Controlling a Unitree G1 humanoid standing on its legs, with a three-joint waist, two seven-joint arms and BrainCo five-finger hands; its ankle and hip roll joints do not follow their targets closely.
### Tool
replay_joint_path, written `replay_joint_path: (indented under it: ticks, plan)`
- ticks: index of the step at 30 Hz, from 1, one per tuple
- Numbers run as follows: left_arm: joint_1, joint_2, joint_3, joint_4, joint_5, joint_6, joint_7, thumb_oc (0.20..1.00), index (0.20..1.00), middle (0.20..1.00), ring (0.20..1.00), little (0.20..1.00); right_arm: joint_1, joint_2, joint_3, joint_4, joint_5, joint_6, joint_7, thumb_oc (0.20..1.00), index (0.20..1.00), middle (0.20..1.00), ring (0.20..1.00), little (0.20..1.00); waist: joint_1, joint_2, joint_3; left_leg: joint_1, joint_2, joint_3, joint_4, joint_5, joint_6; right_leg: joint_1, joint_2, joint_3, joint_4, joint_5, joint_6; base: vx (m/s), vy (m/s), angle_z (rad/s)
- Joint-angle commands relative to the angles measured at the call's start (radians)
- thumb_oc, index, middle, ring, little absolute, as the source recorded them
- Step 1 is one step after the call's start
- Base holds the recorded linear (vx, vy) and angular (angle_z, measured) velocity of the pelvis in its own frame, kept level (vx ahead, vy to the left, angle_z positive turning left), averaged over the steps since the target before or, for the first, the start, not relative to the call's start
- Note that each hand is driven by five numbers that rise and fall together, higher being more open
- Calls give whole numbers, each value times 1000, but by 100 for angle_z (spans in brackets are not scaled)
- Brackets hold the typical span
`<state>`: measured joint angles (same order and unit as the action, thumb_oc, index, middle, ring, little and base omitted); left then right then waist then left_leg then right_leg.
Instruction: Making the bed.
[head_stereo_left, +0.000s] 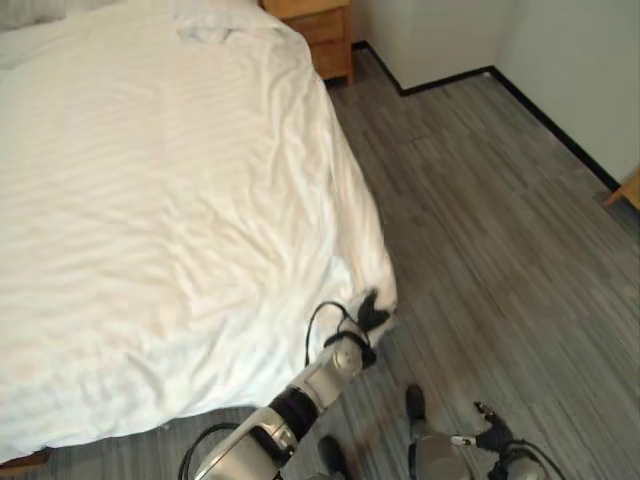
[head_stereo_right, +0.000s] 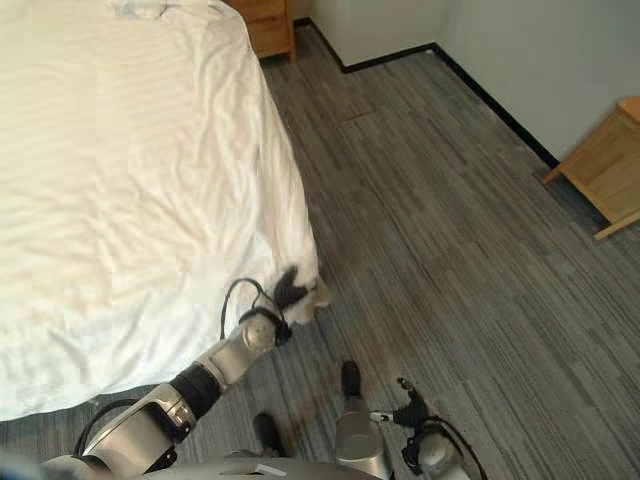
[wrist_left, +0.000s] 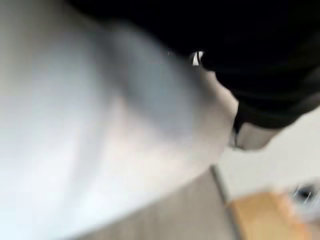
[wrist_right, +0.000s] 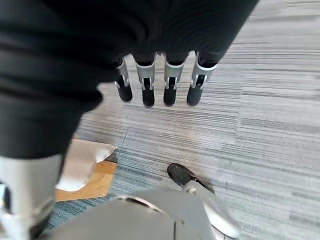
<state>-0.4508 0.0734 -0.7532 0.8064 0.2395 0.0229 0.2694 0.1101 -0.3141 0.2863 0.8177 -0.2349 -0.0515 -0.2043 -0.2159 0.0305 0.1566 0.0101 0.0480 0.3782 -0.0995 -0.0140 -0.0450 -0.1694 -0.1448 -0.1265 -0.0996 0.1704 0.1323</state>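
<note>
A wide bed under a white, faintly striped, wrinkled duvet (head_stereo_right: 130, 170) fills the left side, its near corner hanging down toward the grey striped floor (head_stereo_right: 440, 230). The left hand (head_stereo_right: 288, 288), under its dark cover, is at that hanging corner of the duvet; its fingers seem buried in the cloth. The right hand (head_stereo_right: 412, 410) hangs low over the floor. A light wooden nightstand (head_stereo_right: 268, 28) stands at the bed's far corner, and another light wooden cabinet (head_stereo_right: 605, 165) stands against the wall.

Bright even daylight, soft shadows, left wrist view blurred
</note>
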Motion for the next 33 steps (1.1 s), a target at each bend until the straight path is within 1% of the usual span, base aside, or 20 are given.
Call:
replay_joint_path:
  ticks: [1, 5, 6, 7, 9, 12, 16, 19, 20, 21, 23, 25, 26, 27, 28, 29, 30, 31, 32, 33]
  plan:
    - [-24, -203, -134, 107, -1, -77, -152, 1000, 1000, 1000, 1000, 1000, -43, -23, 37, 65, 3, 25, -38, 1000, 1000, 1000, 1000, 1000, -45, 4, 36, 14, 21, 19, 12, -46, -2, 63, -58, 1, 12, -105, 73, -11, 14, -22]
    - [-23, -220, -163, 76, -90, -98, -166, 1000, 1000, 1000, 1000, 1000, -78, -28, 57, 176, -15, 44, -50, 1000, 1000, 1000, 1000, 1000, -52, 17, 40, 22, 18, 33, 12, -51, 2, 61, -57, 16, 12, -104, 80, -4, 1, -18]
    - [-39, -218, -174, 39, -124, -109, -183, 1000, 1000, 1000, 1000, 1000, -91, -38, 63, 201, -23, 47, -53, 1000, 1000, 1000, 1000, 1000, -52, 19, 38, 24, 18, 35, 12, -52, 3, 62, -57, 18, 12, -103, 81, -3, -21, -6]
    - [-72, -189, -247, -107, -149, -145, -247, 1000, 1000, 1000, 1000, 1000, -112, -70, 72, 263, -61, 33, -81, 1000, 1000, 1000, 1000, 1000, -44, 24, 31, 30, 18, 33, 12, -54, 2, 71, -60, 14, 12, -107, 83, -17, -36, -11]
    - [-84, -165, -273, -181, -151, -159, -257, 1000, 1000, 1000, 1000, 1000, -134, -80, 74, 291, -62, 45, -103, 1000, 1000, 1000, 1000, 1000, -35, 24, 28, 31, 20, 26, 12, -52, 1, 79, -63, 5, 12, -109, 82, -11, -34, -8]
    - [-195, -184, -236, -260, -211, -165, -218, 1000, 1000, 1000, 1000, 1000, -195, -152, 63, 341, -98, 61, -103, 1000, 1000, 1000, 1000, 1000, -25, 17, 11, 33, 21, 3, 12, -40, -7, 105, -71, -27, 12, -113, 76, -5, -52, 27]
    - [-400, -312, -155, -282, -391, -185, -126, 1000, 1000, 1000, 1000, 1000, -417, -312, 110, 382, -90, 69, -108, 1000, 1000, 1000, 1000, 1000, -16, -1, -25, 44, 26, -27, 12, -30, -18, 147, -74, -72, 12, -118, 74, 27, -63, 23]
    - [-481, -323, -119, -322, -470, -203, -94, 1000, 1000, 1000, 1000, 1000, -531, -368, 148, 384, -87, 67, -110, 1000, 1000, 1000, 1000, 1000, -9, -6, -36, 47, 28, -22, 12, -26, -20, 150, -74, -78, 12, -114, 74, 16, -14, 11]
    - [-550, -330, -77, -338, -588, -214, -85, 1000, 1000, 1000, 1000, 1000, -622, -406, 176, 376, -72, 69, -106, 1000, 1000, 1000, 1000, 1000, -3, -10, -43, 55, 34, -20, 12, -24, -25, 163, -72, -85, 12, -114, 75, 0, 0, 0]
    - [-551, -330, -76, -338, -588, -214, -85, 1000, 1000, 1000, 1000, 1000, -622, -406, 176, 376, -72, 69, -106, 1000, 1000, 1000, 1000, 1000, -3, -10, -43, 55, 34, -20, 12, -24, -25, 163, -72, -85, 12, -114, 75, 27, -22, -5]
    - [-651, -273, -12, -386, -697, -229, -82, 1000, 1000, 1000, 1000, 1000, -699, -442, 200, 362, -63, 69, -96, 1000, 1000, 1000, 1000, 1000, 9, -12, -64, 59, 45, -24, 12, -15, -34, 177, -70, -102, 12, -115, 71, 25, -28, 7]
    - [-674, -239, 5, -420, -704, -235, -83, 1000, 1000, 1000, 1000, 1000, -710, -434, 207, 355, -61, 67, -91, 1000, 1000, 1000, 1000, 1000, 13, -11, -73, 56, 47, -28, 12, -12, -35, 180, -70, -110, 12, -112, 70, 22, -22, 9]
    - [-681, -169, 32, -515, -711, -247, -77, 1000, 1000, 1000, 1000, 1000, -729, -389, 216, 325, -54, 64, -90, 1000, 1000, 1000, 1000, 1000, 33, -11, -82, 63, 49, -37, 12, -15, -34, 196, -71, -125, 12, -116, 71, 25, -20, 14]
    - [-681, -167, 32, -517, -712, -246, -76, 1000, 1000, 1000, 1000, 1000, -730, -387, 217, 326, -54, 64, -90, 1000, 1000, 1000, 1000, 1000, 32, -12, -85, 58, 48, -37, 12, -12, -34, 191, -71, -124, 12, -114, 70, 23, -18, 12]
    - [-638, -72, 85, -650, -695, -256, -68, 1000, 1000, 1000, 1000, 1000, -724, -291, 178, 231, 25, 42, -102, 1000, 1000, 1000, 1000, 1000, 59, -12, -85, 65, 50, -46, 12, -13, -32, 204, -72, -137, 12, -117, 69, -6, -6, 8]
    - [-636, -70, 84, -653, -695, -255, -68, 1000, 1000, 1000, 1000, 1000, -724, -289, 178, 230, 25, 42, -102, 1000, 1000, 1000, 1000, 1000, 58, -13, -88, 61, 50, -45, 12, -11, -32, 200, -72, -136, 12, -115, 68, 8, -5, 4]
    - [-594, -17, 113, -715, -685, -251, -71, 1000, 1000, 1000, 1000, 1000, -719, -249, 164, 185, 50, 33, -111, 1000, 1000, 1000, 1000, 1000, 75, -13, -85, 64, 51, -51, 12, -12, -32, 208, -72, -142, 12, -119, 67, 4, -10, 22]
    - [-448, 154, 214, -827, -626, -240, -80, 1000, 1000, 1000, 1000, 1000, -685, -291, 104, -40, 143, 3, -49, 235, 235, 235, 235, 235, 99, -25, -86, 62, 53, -64, 12, -8, -35, 216, -72, -155, 12, -123, 63, 7, -20, 23]
    - [-340, 250, 278, -890, -616, -247, -120, 1000, 1000, 1000, 1000, 1000, -653, -331, 49, -207, 230, -34, -56, 200, 200, 200, 200, 200, 113, -32, -82, 62, 55, -70, 12, -6, -38, 220, -69, -159, 12, -127, 60, -4, -26, 29]
    - [-223, 307, 333, -914, -612, -249, -114, 1000, 1000, 1000, 1000, 1000, -611, -315, -4, -298, 355, -73, -48, 200, 200, 200, 200, 200, 128, -37, -83, 60, 57, -76, 12, -4, -39, 223, -67, -167, 12, -128, 57, 1, -23, 23]
